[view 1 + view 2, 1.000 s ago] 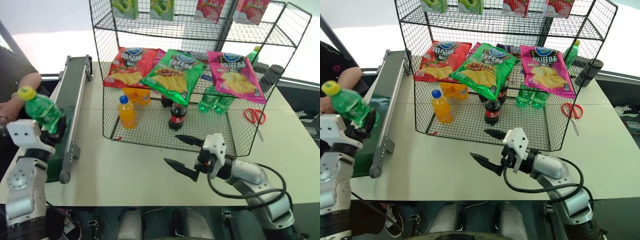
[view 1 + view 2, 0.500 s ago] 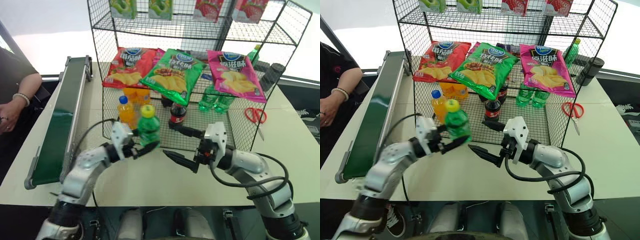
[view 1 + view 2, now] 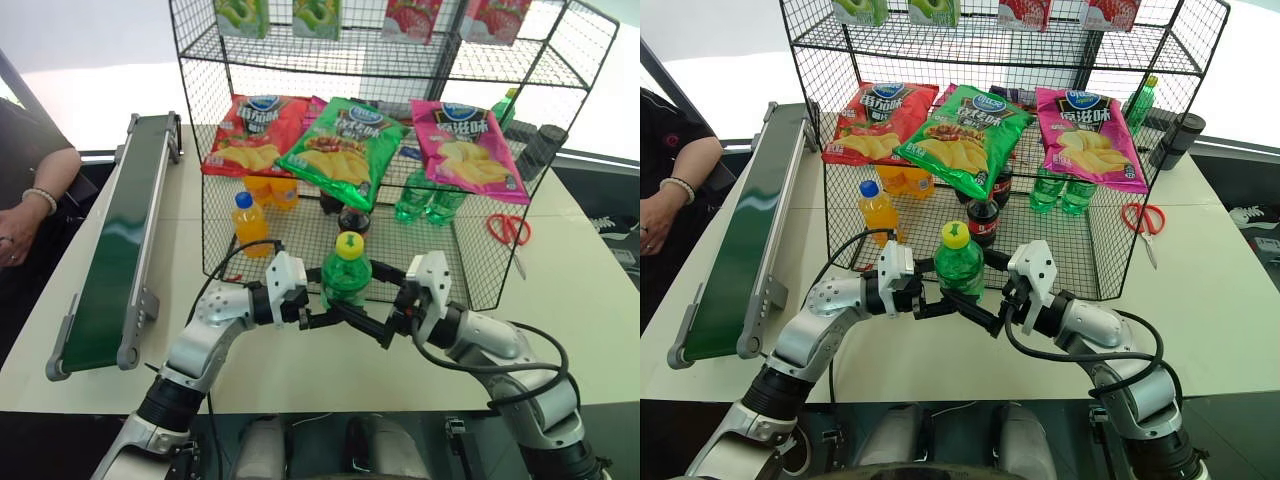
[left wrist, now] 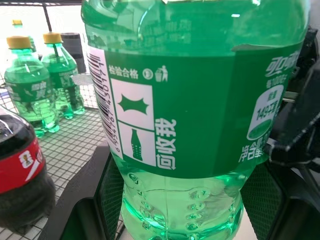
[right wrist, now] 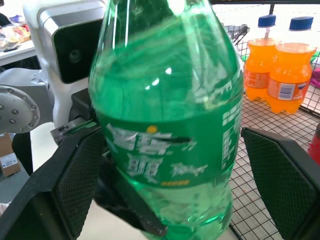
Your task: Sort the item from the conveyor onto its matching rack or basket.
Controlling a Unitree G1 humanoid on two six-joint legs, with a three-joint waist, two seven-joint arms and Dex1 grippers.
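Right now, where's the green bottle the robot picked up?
In the left eye view the green bottle stands upright at centre, gripped by the left gripper, between the open fingers of the right gripper, just in front of the rack.

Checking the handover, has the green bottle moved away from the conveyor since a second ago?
Yes. The green bottle went rightward from over the conveyor to the front of the wire rack.

A green soda bottle (image 3: 346,276) with a yellow cap stands upright, clamped in the left pincer (image 3: 322,318), just before the black wire rack (image 3: 300,60). The dark green conveyor (image 3: 115,235) lies well apart.
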